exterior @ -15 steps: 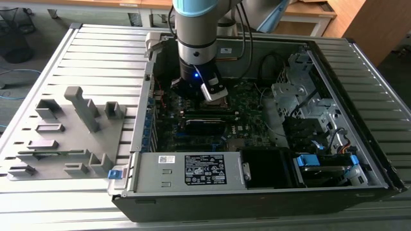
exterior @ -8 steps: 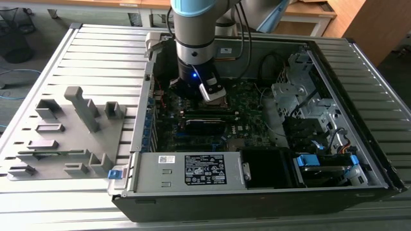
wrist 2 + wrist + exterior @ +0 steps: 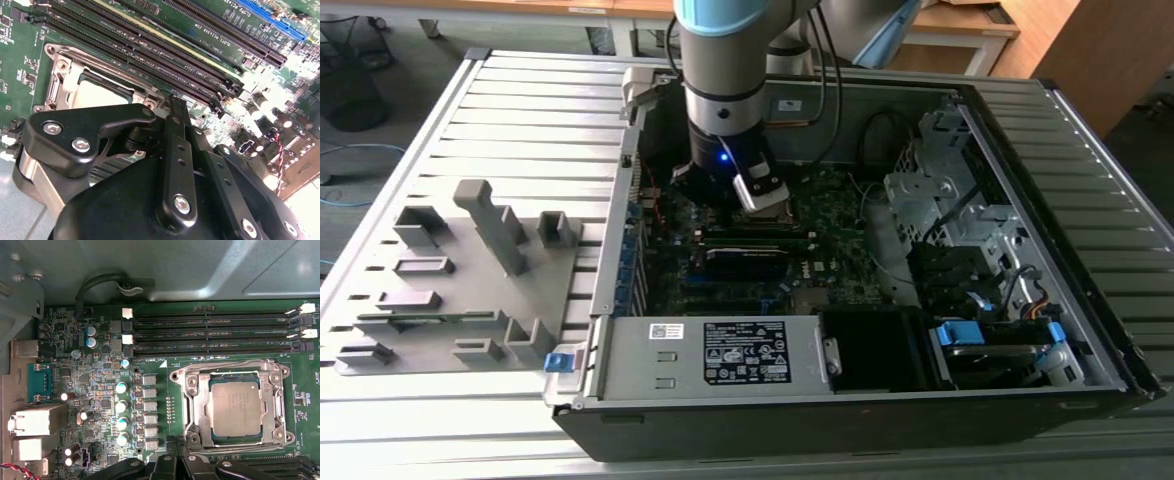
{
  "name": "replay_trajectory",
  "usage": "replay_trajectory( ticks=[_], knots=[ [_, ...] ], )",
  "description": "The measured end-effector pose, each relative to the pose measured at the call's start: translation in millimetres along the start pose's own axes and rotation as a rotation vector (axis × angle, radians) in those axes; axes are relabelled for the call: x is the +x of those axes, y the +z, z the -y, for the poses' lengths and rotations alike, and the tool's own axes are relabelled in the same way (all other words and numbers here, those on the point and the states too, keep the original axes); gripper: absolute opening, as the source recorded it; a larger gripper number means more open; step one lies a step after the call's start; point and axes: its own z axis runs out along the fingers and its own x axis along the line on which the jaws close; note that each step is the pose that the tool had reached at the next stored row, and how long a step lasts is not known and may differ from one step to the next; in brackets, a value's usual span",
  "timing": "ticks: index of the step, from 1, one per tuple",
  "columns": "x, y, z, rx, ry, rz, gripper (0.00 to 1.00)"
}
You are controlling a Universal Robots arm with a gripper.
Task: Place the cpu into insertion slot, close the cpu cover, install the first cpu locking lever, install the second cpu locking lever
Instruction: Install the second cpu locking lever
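CPU [image 3: 235, 407] is seen seated in the insertion slot [image 3: 191, 407] with the cpu cover [image 3: 272, 385] lowered; the gripper is shut and empty; a lever could be missed if approached misaligned.

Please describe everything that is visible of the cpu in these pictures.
The cpu is a small, flat square chip with a dull silver-grey metal top bearing faint print. It lies level in the insertion slot on the green motherboard, beside the long black memory slots. The cpu cover, a silvery frame, surrounds it and leaves its top exposed. In the second wrist view its pale top shows just beyond the black gripper, which is not touching it.
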Motion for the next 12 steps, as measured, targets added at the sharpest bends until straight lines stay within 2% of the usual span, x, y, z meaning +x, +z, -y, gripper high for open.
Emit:
replay_trajectory(
  ticks=[12],
  knots=[
    [0.0, 0.8, 1.3, -0.0003, 0.000, 0.0001, 0.10]
  ],
)
